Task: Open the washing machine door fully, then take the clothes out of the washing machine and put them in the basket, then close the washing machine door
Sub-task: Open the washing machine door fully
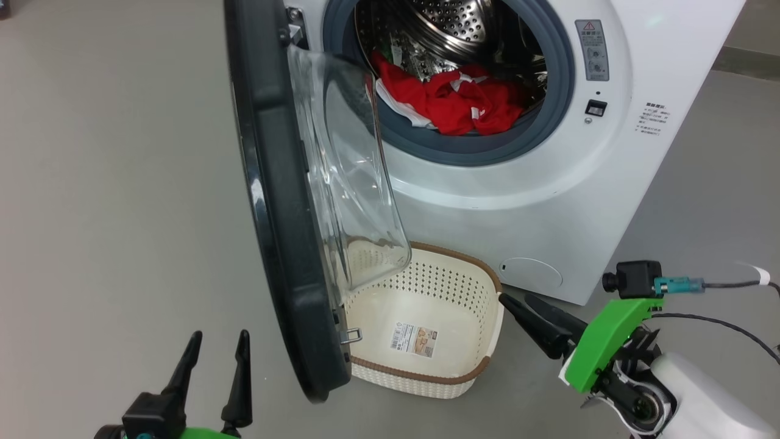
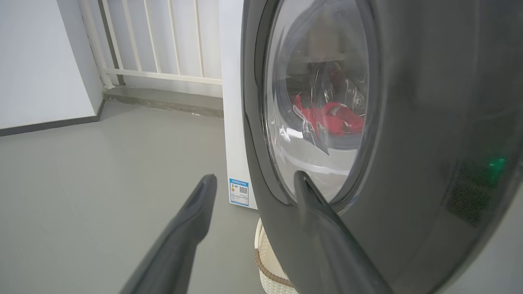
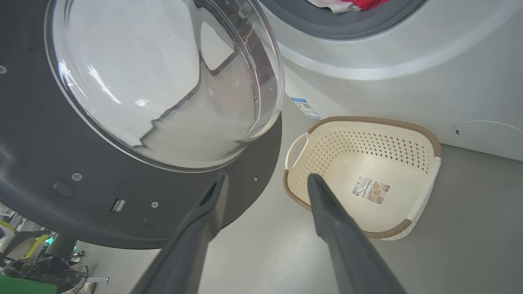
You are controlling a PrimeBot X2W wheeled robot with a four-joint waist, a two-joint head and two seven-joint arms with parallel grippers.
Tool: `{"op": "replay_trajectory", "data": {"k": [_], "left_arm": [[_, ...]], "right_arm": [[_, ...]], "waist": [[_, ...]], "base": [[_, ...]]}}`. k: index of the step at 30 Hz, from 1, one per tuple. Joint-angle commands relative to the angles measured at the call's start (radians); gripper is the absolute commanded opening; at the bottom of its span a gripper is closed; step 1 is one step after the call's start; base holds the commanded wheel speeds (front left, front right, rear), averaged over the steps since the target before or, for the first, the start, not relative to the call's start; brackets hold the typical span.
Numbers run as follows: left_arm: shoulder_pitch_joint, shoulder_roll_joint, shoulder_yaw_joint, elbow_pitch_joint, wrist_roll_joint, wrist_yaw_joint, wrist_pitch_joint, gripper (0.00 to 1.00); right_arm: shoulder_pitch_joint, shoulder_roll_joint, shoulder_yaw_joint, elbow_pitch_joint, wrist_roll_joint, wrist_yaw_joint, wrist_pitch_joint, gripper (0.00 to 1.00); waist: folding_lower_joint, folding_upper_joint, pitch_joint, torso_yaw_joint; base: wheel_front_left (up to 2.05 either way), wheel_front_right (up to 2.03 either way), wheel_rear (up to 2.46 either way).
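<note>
The washing machine door (image 1: pixel 274 201) has a wide dark plastic surround, glossy enough on its outer face to carry reflections, around a bowl of clear, smooth glass (image 1: pixel 353 183) with bright glints. The washing machine (image 1: pixel 548 201) is smooth white with a soft sheen. Its seal (image 1: pixel 481 151) looks like matt grey rubber, and the drum (image 1: pixel 451 24) is shiny perforated metal. The clothes (image 1: pixel 463 103) are soft, crumpled red and white cloth. The basket (image 1: pixel 439 283) is cream perforated plastic, its brown rim (image 1: pixel 420 373) moulded with a woven texture, with a printed paper label (image 1: pixel 414 339) inside. The floor (image 1: pixel 109 183) is smooth, matt grey. The left gripper (image 1: pixel 220 333) and right gripper (image 1: pixel 516 297) have dark, matt, smooth fingers.
</note>
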Motion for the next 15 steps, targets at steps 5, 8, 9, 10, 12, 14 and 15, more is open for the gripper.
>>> {"op": "replay_trajectory", "data": {"k": [5,8,9,10,12,14,15], "left_arm": [[0.009,0.013,0.046,-0.026,0.018,-0.002,-0.008,1.0],[0.018,0.013,0.051,-0.025,0.019,-0.001,-0.008,1.0],[0.02,0.013,0.052,-0.024,0.019,-0.001,-0.008,1.0],[0.022,0.013,0.053,-0.024,0.019,-0.001,-0.008,1.0],[0.024,0.013,0.055,-0.023,0.019,0.0,-0.008,1.0],[0.026,0.013,0.057,-0.024,0.018,0.001,-0.008,1.0],[0.026,0.013,0.058,-0.025,0.018,0.002,-0.008,1.0]], "right_arm": [[0.016,-0.053,0.121,0.007,-0.078,0.002,-0.215,1.0],[0.005,-0.072,0.193,0.024,-0.134,0.002,-0.345,1.0],[0.002,-0.073,0.21,0.034,-0.148,0.002,-0.373,1.0],[-0.002,-0.072,0.221,0.043,-0.161,0.002,-0.391,1.0],[-0.012,-0.071,0.241,0.057,-0.209,0.002,-0.405,1.0],[-0.016,-0.063,0.212,0.052,-0.23,0.002,-0.407,1.0],[-0.014,-0.055,0.171,0.041,-0.262,0.002,-0.407,1.0]], "waist": [[0.0,0.0,-0.012,-0.011],[0.0,0.0,-0.018,-0.016],[0.0,0.0,-0.02,-0.017],[0.0,0.0,-0.021,-0.018],[0.0,0.0,-0.022,-0.02],[0.0,0.0,-0.021,-0.022],[0.0,0.0,-0.019,-0.023]], "base": [[0.0,0.0,0.0],[0.0,0.0,0.0],[0.0,0.0,0.0],[0.0,0.0,0.0],[0.0,0.0,0.0],[0.0,0.0,0.0],[0.0,0.0,0.0]]}}
